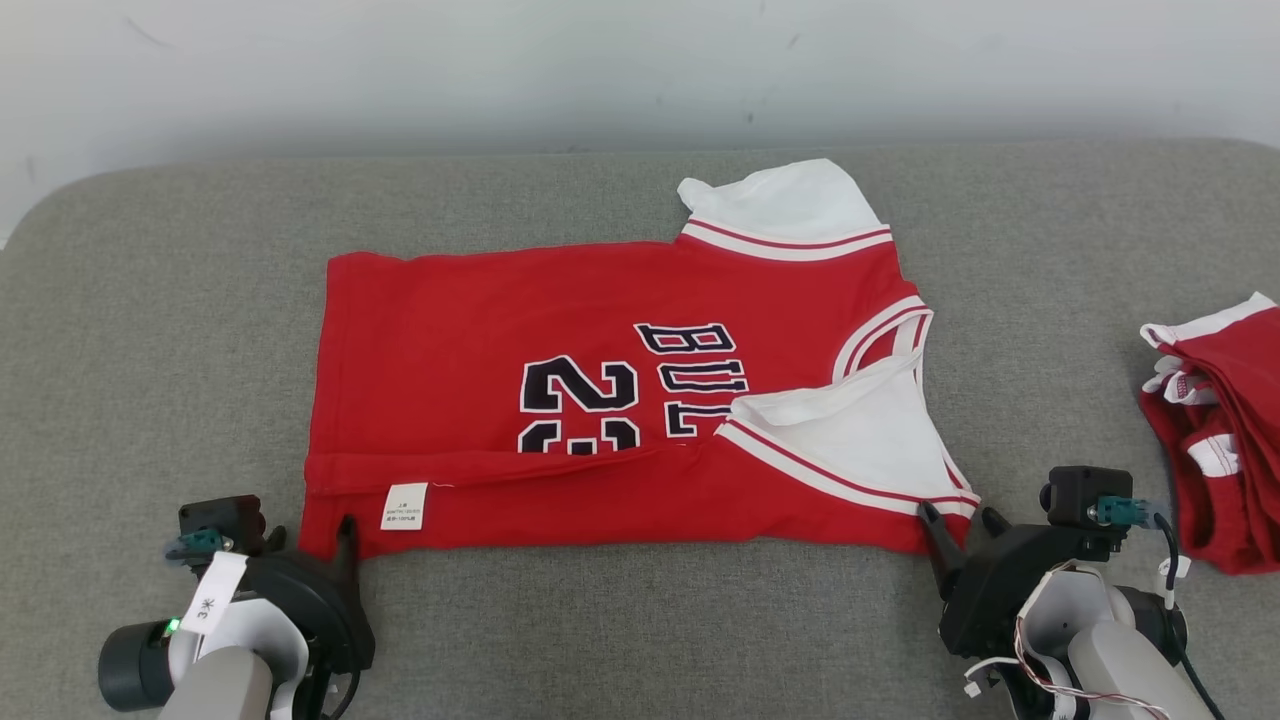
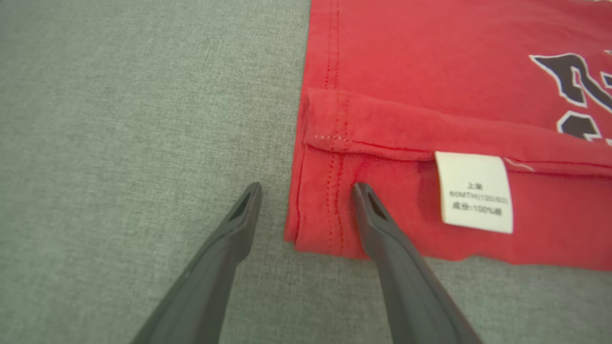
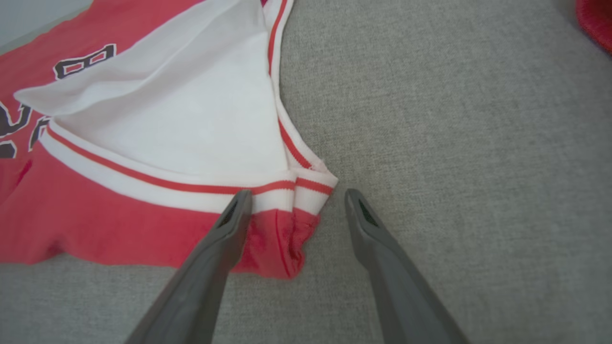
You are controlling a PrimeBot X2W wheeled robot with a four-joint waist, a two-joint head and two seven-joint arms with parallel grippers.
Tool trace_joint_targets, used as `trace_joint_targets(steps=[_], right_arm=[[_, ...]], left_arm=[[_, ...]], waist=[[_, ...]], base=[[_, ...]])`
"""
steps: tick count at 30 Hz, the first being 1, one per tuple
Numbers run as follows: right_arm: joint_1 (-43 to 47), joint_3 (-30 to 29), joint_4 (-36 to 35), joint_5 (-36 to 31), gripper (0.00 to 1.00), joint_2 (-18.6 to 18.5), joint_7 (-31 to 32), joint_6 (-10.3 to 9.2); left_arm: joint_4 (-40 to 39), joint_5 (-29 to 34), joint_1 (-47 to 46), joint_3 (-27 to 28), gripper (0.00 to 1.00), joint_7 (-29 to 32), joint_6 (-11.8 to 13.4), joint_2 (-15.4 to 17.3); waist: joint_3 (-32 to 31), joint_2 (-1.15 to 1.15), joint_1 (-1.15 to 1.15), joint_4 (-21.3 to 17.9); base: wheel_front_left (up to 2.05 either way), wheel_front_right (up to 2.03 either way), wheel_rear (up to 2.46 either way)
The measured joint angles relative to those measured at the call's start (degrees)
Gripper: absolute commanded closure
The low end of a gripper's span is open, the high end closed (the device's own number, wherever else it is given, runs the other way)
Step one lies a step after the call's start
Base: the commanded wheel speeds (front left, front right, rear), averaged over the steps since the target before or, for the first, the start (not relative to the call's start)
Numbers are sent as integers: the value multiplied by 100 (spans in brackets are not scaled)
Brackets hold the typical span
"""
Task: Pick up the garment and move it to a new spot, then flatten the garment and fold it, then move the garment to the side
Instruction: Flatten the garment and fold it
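Note:
The garment [image 1: 500, 320] is a red jersey with white sleeves and black "23" lettering, lying flat across the grey cushion [image 1: 150, 350]. Its near long edge is folded over, and a white label [image 1: 405, 505] shows there. My left gripper [image 1: 310, 540] stands open at the near left corner. In the left wrist view the left gripper [image 2: 307, 188] straddles the garment's [image 2: 430, 71] hem corner, one finger on the cloth beside the label [image 2: 475, 191] and one on the cushion. My right gripper [image 1: 958, 515] is open at the near right corner. The right gripper [image 3: 297, 193] straddles the striped sleeve corner of the garment [image 3: 95, 224].
A second heap of red and white clothing [image 1: 1220, 440] lies at the cushion's right edge, a little beyond my right arm, and its rim [image 3: 595, 19] shows in the right wrist view. A pale wall [image 1: 600, 60] runs behind the cushion. Bare cushion lies left of the garment and along the front.

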Motion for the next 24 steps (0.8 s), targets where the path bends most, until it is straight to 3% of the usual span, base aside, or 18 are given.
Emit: trace_joint_targets(steps=[13, 15, 16, 17, 19, 20, 24], right_arm=[[25, 34, 107, -1, 0, 12, 46, -1], [25, 35, 123, -1, 0, 11, 49, -1], [25, 35, 132, -1, 26, 11, 51, -1], [25, 37, 142, -1, 49, 11, 54, -1], [25, 52, 154, -1, 80, 14, 65, -1], [25, 64, 155, -1, 99, 21, 96, 0], [24, 104, 155, -1, 100, 47, 107, 0]], left_arm=[[-9, -341, 140, 134, 0, -5, -253, -57], [12, -342, 146, 125, 12, 11, -296, -57], [21, -342, 146, 121, 51, 12, -302, -59], [29, -343, 146, 118, 59, 16, -302, -66], [38, -346, 145, 114, 100, 46, -331, -69], [42, -347, 145, 113, 100, 65, -344, -67], [60, -348, 141, 85, 100, 92, -396, -89]], waist=[[-95, 0, 0, 8], [-103, 0, 0, 11], [-106, 0, 0, 12], [-108, 0, 0, 14], [-114, 0, 0, 16], [-116, 0, 0, 17], [-128, 0, 0, 10]], base=[[0, 0, 0], [0, 0, 0], [0, 0, 0], [0, 0, 0], [0, 0, 0], [0, 0, 0], [0, 0, 0]])
